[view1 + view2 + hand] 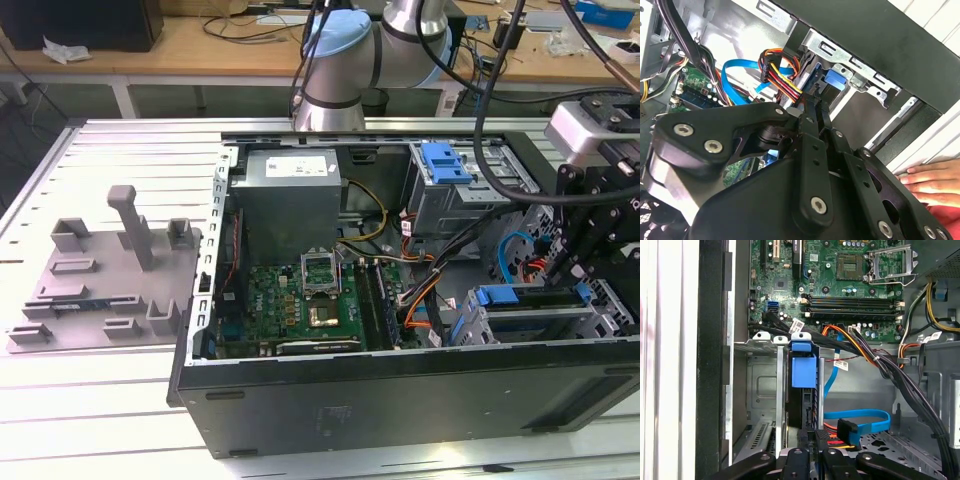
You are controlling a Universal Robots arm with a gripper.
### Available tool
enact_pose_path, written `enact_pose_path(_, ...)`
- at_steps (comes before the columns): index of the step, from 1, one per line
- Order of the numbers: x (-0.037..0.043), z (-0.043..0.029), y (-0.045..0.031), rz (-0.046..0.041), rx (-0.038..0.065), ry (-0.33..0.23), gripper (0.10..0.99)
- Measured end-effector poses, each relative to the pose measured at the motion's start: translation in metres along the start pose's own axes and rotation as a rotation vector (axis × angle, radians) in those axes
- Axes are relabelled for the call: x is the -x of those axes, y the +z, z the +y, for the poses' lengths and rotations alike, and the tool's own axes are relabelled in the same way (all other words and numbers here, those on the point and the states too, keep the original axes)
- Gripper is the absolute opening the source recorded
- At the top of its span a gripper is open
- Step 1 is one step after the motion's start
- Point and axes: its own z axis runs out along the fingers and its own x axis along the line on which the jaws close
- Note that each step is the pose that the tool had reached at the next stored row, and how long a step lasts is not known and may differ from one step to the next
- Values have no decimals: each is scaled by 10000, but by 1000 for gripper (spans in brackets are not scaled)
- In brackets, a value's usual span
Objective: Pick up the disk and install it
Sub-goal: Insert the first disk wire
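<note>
One jam is risked: the disk [803, 372], pinched edge-on in the narrowly closed gripper [809, 436], may be skewed against the drive cage [760, 385].

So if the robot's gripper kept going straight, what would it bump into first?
Most likely the disk, standing on edge in the drive cage, straight ahead of the gripper in the first wrist view. It may already be touching; depth is unclear.
</note>
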Motion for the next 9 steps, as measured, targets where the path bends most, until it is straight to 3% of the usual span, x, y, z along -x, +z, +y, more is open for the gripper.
enact_pose_path(9,0,0,14,0,0,0,165)
